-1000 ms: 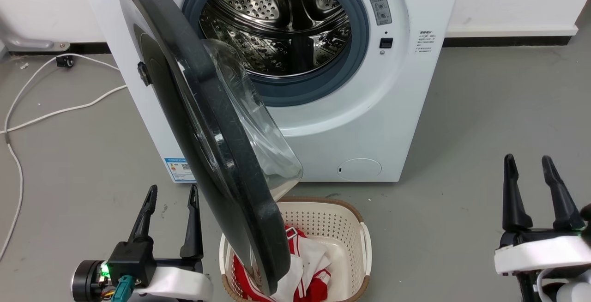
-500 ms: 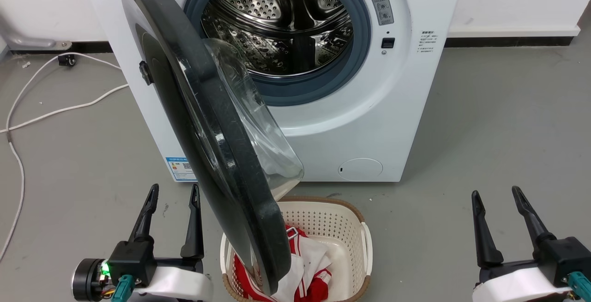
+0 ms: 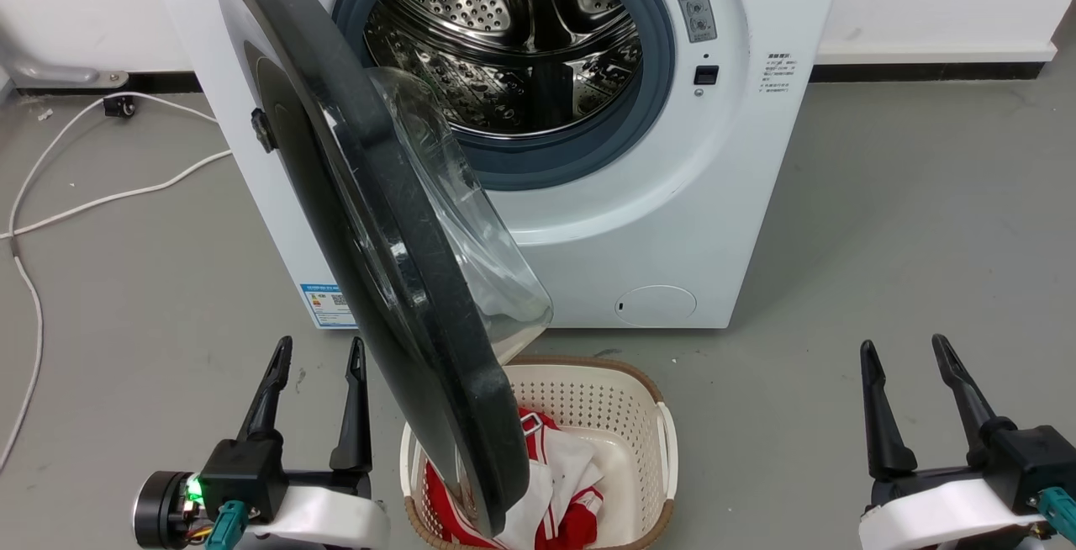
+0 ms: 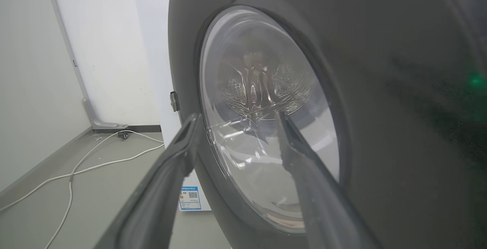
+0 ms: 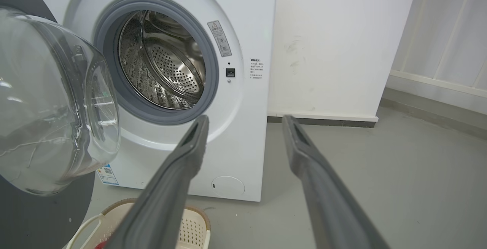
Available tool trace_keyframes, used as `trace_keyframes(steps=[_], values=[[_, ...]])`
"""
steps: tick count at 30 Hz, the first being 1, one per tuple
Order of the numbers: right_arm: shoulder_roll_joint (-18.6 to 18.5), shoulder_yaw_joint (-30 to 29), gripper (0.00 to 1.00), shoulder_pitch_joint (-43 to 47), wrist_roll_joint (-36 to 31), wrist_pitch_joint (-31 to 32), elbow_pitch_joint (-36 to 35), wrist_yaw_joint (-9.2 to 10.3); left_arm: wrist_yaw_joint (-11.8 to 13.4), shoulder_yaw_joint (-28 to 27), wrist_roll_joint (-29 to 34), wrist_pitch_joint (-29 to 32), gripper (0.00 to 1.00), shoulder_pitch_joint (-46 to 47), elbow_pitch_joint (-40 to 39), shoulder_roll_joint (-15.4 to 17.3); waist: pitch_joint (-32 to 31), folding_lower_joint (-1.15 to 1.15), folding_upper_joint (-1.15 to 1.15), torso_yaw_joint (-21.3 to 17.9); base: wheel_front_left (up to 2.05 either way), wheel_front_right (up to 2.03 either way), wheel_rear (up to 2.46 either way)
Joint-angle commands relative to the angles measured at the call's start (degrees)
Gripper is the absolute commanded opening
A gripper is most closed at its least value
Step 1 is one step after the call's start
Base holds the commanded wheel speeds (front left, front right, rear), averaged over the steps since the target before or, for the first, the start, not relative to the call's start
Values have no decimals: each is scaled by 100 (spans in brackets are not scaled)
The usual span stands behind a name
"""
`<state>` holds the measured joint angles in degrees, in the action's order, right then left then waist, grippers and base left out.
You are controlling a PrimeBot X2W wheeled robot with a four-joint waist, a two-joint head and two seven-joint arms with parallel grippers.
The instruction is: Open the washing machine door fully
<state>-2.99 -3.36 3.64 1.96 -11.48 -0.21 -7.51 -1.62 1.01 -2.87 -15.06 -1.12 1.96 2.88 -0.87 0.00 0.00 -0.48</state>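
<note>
**A:** Where's the door (image 3: pixel 403 281)?

**B:** It hangs on the machine's (image 3: pixel 672 222) left edge, swung out roughly square to the front. It stands upright, edge-on to the head view. Its free edge points toward the robot, over the basket (image 3: pixel 588 394) on the floor at the machine's front. The drum (image 3: pixel 504 37) is uncovered.

**A:** Which face looks which way?

**B:** The glass bowl (image 3: pixel 471 230) faces the robot's right and the black outer face looks left. So I'd judge "fully open" means more swing leftward, back toward the machine's left side.

**A:** And the grippers?

**B:** The left gripper (image 3: pixel 319 348) is low, just beside the outer face and not touching it, with its fingers apart. Its wrist view looks at the door (image 4: pixel 380 127) between the spread fingers (image 4: pixel 308 173). The right gripper (image 3: pixel 904 346) is well apart from the door, off to the right beyond the basket. Its fingers are also apart and hold nothing. Its wrist view catches the bowl (image 5: pixel 49 108) at the left edge.

**A:** So which arm?

**B:** The left is nearer, but it sits on the side the door must travel toward. From there it could only hook the rim and pull. The right is on the pushing side, facing the inner face, though it would have to reach across the basket first. Either way, the contact belongs near the free edge, far from the hinge.
</note>
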Motion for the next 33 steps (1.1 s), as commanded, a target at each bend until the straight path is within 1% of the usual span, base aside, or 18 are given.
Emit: trace_keyframes(steps=[1,2,13,18,25,31,32,33], values=[[22,-10,100,-48,5,-26,12,4,-32,-6,-12,-15,35,34,1,-2,5,0,0,-1,0,0,0],[22,-8,100,-60,12,-32,14,4,-34,0,-16,-15,0,30,2,-2,7,0,0,-1,0,0,0],[22,23,100,-60,69,-16,-35,4,-5,-54,-10,-15,0,76,-97,-1,11,0,0,3,0,0,0],[22,56,100,-45,84,0,-59,4,41,-176,51,-15,0,207,-418,12,21,0,0,19,0,0,0],[22,80,100,-5,122,30,-88,4,84,-300,172,-15,0,484,-1209,104,18,0,0,43,0,0,0],[22,94,100,42,144,64,-95,4,124,-152,361,-14,0,672,-2233,134,-6,0,0,51,0,0,0],[22,94,100,42,144,64,-95,4,124,-152,361,-14,0,672,-2233,134,-6,0,0,51,0,0,0],[22,95,100,52,150,79,-97,4,95,-40,421,-14,0,738,-2549,138,-9,0,0,50,0,0,0]])
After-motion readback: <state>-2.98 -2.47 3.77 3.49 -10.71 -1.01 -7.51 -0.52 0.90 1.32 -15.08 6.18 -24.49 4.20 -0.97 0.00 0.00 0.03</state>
